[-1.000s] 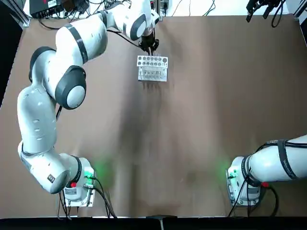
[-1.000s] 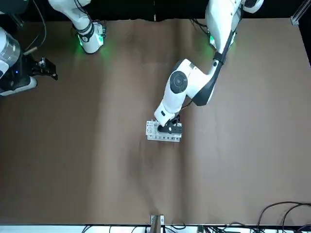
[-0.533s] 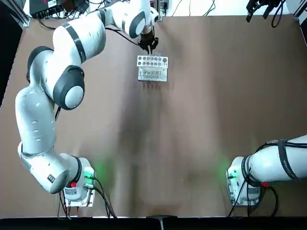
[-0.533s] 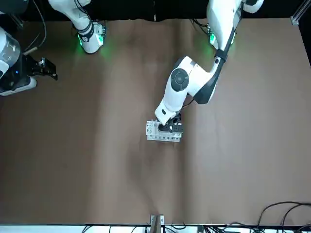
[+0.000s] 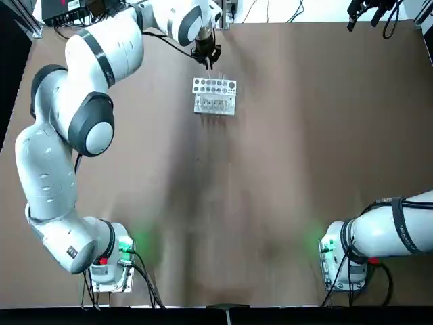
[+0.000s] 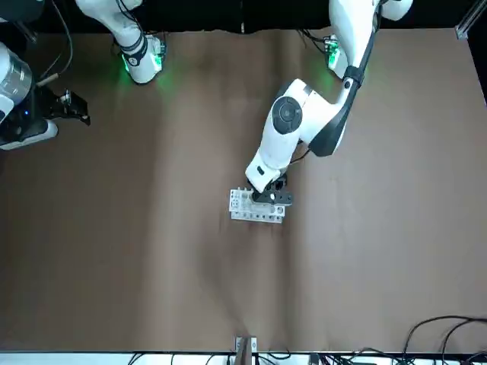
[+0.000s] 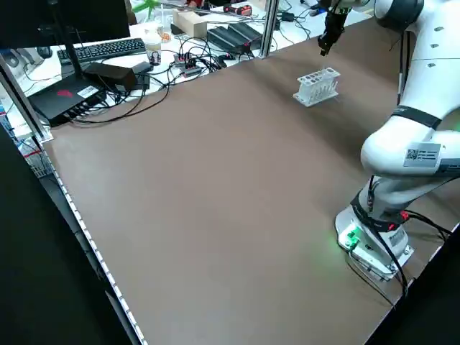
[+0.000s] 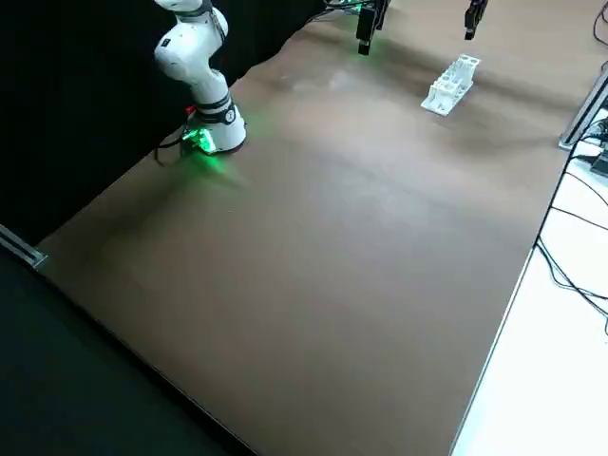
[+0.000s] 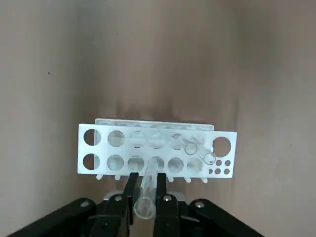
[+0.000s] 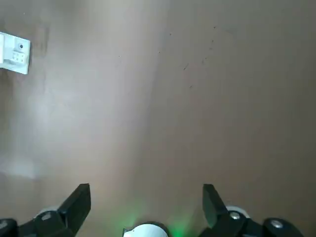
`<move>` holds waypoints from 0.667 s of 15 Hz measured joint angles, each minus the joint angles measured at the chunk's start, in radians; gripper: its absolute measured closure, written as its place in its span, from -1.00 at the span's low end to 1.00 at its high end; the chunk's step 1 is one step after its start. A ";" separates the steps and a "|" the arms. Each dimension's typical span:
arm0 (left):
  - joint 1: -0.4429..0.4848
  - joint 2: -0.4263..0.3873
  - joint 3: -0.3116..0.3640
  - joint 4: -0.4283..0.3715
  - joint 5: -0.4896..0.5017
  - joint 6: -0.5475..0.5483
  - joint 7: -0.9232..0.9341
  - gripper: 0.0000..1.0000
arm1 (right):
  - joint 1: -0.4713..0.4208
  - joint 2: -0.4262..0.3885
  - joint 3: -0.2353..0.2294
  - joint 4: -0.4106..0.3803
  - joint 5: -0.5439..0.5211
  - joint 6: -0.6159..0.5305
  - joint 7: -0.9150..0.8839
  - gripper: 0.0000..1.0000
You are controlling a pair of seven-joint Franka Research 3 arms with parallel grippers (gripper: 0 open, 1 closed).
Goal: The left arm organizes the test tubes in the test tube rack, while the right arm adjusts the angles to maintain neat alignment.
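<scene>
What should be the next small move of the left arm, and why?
Probably carry the test tube over a free hole of the test tube rack and lower it. The left gripper holds the tube raised beside the rack, with its jaws shut on it, and several holes look empty.

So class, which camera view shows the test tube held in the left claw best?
The left wrist view: the test tube shows clearly, pinched in the left claw above the test tube rack. In the top, front and side views the tube is too thin to make out; the right wrist view catches only a corner of the rack.
</scene>
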 joint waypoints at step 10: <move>0.000 -0.013 0.026 0.021 0.000 -0.001 -0.031 0.63 | 0.000 0.000 0.000 0.000 0.000 -0.006 0.000 -1.00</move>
